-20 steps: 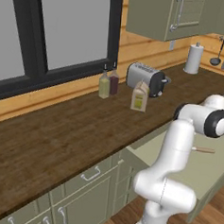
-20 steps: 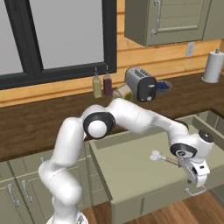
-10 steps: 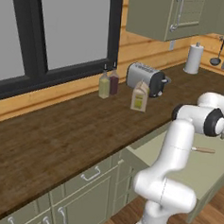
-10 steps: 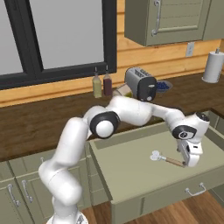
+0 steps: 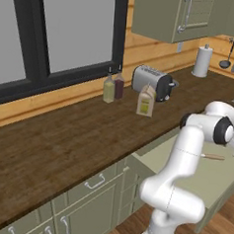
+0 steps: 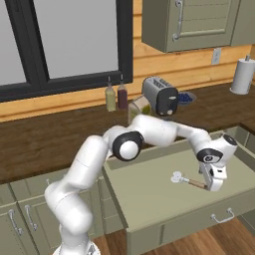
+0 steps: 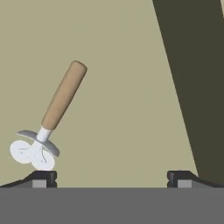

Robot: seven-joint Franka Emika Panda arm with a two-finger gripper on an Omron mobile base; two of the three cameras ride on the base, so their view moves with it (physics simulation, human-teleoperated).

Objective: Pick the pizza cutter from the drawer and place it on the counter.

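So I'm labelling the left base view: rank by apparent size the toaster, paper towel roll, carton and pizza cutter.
1. toaster
2. and 3. carton and paper towel roll: near alike, and the roll stands farther from the camera, so unranked.
4. pizza cutter, only its thin handle showing beside the arm.

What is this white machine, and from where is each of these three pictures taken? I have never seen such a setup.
It is a white robot arm in a simulated kitchen. Two cameras sit behind it, left and right; the third rides on its hand, looking down. The gripper hangs open over the pulled-out drawer, holding nothing. The pizza cutter lies flat on the drawer floor. On the counter stand a toaster, two bottles, a carton and a paper towel roll.
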